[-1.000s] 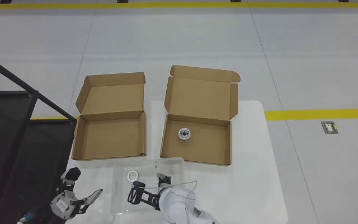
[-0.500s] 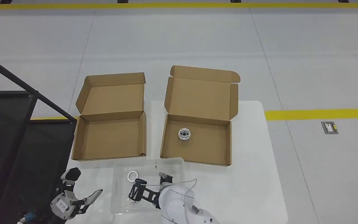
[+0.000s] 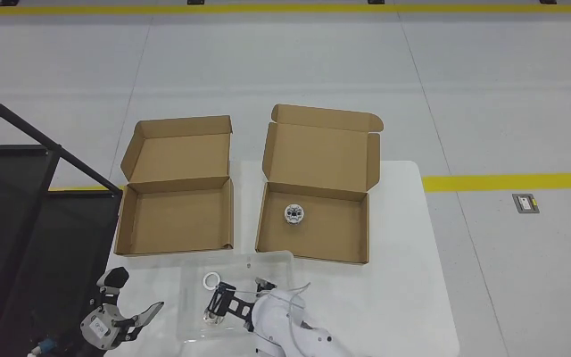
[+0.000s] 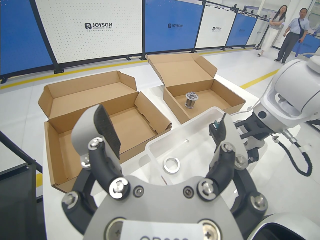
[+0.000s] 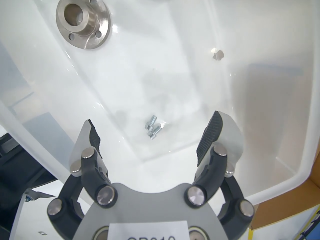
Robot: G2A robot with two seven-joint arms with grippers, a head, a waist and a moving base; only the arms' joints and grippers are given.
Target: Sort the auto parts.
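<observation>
Count on the bench (image 3: 401, 268): three containers, six loose pieces, two pincers.

Two open cardboard boxes stand in the top view, the left box (image 3: 174, 219) toward ten o'clock and the right box (image 3: 335, 228) toward twelve. One clear bin (image 3: 259, 254) sits toward seven. The right box holds one toothed hub (image 3: 294, 212) at ten o'clock on its floor. The bin holds one metal ring (image 3: 211, 281) at its ten o'clock corner, one round flange (image 5: 83, 23), two small bolts (image 5: 149, 124) lying side by side, and one tiny piece (image 5: 217, 54) too small to identify. There are two pincers, the left pincer (image 4: 160, 119) and the right pincer (image 5: 153, 136).
</observation>
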